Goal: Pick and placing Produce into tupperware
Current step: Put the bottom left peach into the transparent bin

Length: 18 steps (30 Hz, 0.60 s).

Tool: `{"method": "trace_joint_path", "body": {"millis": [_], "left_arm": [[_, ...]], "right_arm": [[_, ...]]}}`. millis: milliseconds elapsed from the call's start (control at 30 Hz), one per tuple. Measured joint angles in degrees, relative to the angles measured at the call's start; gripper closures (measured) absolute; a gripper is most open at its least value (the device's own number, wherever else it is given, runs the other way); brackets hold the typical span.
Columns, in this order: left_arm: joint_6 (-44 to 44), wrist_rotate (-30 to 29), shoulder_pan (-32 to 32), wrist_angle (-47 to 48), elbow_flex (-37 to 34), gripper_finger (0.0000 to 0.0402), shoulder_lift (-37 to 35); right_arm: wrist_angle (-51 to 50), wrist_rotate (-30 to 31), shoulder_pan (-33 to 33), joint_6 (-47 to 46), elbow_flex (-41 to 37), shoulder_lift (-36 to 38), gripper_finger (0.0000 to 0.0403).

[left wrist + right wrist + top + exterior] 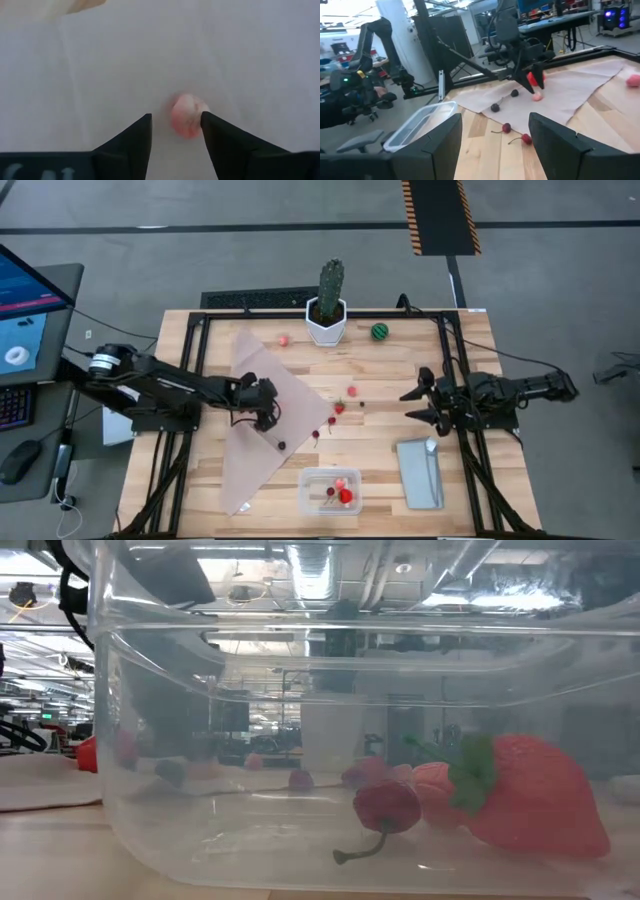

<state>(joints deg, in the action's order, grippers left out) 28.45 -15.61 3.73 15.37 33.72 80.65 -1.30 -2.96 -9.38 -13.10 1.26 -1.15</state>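
Jaws apart on L gripper, a pink bit between the tips, touching the one finger, gap to the other; soft matte beige cloth under.

High view: L gripper over cloth; clear tub past the cloth edge, well apart. R gripper waits, jaws apart, over bare wood; grey-blue lid near.

Low view: tub wall glossy; strawberry and stemmed cherry inside.

A cactus in its white pot — grey-blue lid, beige cloth.
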Motion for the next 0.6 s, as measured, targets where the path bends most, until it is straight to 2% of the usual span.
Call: {"method": "trace_joint_path", "body": {"millis": [267, 600], "left_arm": [[-1.8, 4.3, 0.0, -0.2, 1.5, 0.0218, 2.2], [-3.7, 1.3, -0.3, 0.3, 1.4, 0.0218, 2.3]], "right_arm": [[0.0, 0.0, -3.0, -0.4, 0.0, 0.0, 0.0148], [-0.1, 1.4, -5.0, -0.5, 0.0, 0.0, 0.0148]]}}
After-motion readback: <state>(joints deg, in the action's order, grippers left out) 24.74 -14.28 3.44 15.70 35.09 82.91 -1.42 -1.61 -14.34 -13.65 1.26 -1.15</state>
